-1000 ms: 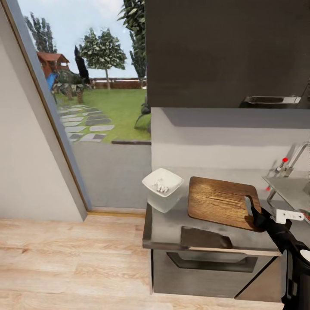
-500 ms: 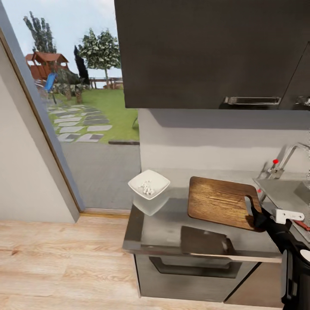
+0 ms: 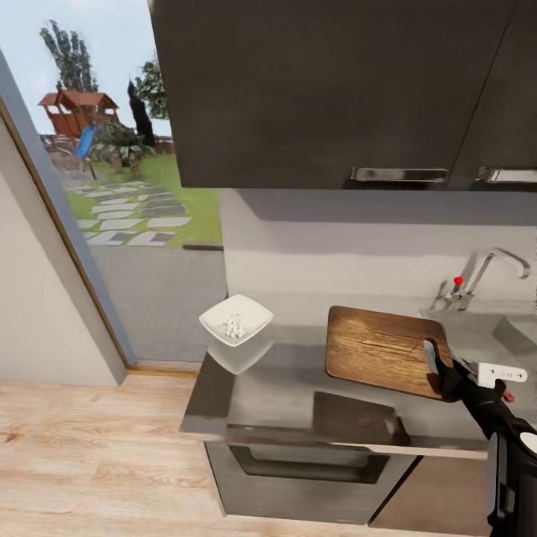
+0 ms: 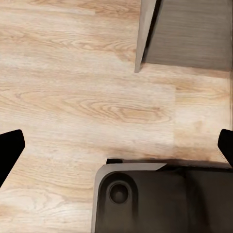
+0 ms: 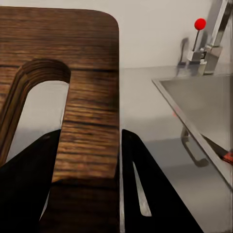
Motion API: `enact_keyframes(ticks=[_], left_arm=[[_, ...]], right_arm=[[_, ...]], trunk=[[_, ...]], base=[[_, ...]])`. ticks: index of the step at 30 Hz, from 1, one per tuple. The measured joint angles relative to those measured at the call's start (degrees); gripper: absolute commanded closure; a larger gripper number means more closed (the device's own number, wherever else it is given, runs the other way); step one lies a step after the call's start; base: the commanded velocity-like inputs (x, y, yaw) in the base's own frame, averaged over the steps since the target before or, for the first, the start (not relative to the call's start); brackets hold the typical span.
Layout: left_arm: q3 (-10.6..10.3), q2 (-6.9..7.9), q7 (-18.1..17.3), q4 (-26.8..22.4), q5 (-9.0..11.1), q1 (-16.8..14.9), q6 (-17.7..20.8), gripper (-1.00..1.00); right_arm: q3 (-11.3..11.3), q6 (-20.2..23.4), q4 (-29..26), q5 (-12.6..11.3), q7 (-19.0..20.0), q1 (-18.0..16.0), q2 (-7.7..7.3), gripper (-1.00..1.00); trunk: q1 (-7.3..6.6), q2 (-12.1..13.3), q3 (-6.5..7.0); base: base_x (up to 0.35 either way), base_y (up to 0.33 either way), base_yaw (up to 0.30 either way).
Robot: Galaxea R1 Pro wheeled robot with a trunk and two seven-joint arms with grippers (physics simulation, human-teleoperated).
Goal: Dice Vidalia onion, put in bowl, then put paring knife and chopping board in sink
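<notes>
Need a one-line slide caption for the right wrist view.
Right gripper clamps the handle end of the brown wooden chopping board, beside the grey recessed sink.

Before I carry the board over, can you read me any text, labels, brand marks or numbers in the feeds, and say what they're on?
No readable text in any view.
White tag beside the right gripper: dark marks, too small and blurred to read.
Chopping board, bowl, tap: no markings visible.
</notes>
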Motion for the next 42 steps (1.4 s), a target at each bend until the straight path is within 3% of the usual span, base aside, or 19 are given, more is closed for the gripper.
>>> enact_keyframes(ticks=[42], left_arm=[[0.01, -0.01, 0.02, 0.0, 0.0, 0.0, 0.01, -1.0]], right_arm=[[0.07, 0.0, 0.01, 0.01, 0.0, 0.0, 0.07, 1.0]], trunk=[[0.0, 0.01, 0.14]], base=[[0.03, -0.229, -0.024]])
